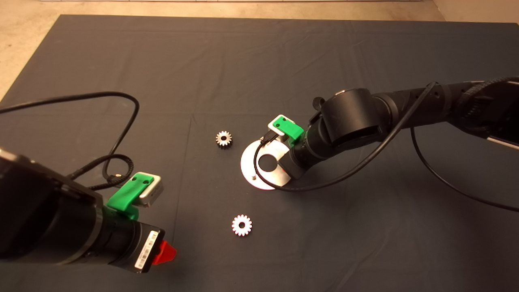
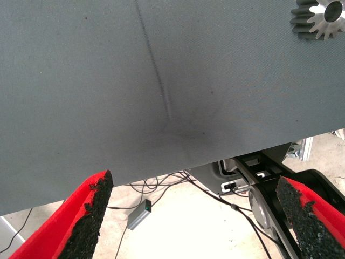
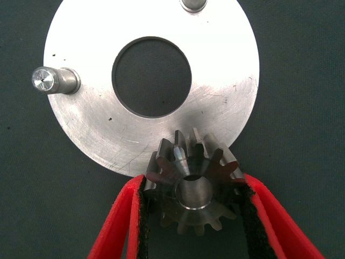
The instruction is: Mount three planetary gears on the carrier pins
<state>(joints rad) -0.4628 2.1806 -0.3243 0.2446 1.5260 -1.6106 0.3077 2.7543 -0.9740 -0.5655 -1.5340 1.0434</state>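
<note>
The silver disc (image 1: 251,160) lies mid-mat, and in the right wrist view the disc (image 3: 86,124) shows two upright carrier pins (image 3: 54,81) (image 3: 193,4). My right gripper (image 3: 194,183) is shut on a planetary gear (image 3: 195,186) held over the disc's rim, its hole facing the camera. No pin sits in that hole. Two more gears lie flat on the mat, one (image 1: 224,139) left of the disc and one (image 1: 242,225) nearer the front. My left gripper (image 2: 197,210) waits open at the lower left, with a gear (image 2: 318,19) lying ahead of it.
A black cable (image 1: 121,121) loops over the mat's left side. Another cable (image 1: 324,184) hangs from the right arm (image 1: 357,115) and sweeps past the disc. The left wrist view shows the mat's edge with floor, wires and a frame beyond it.
</note>
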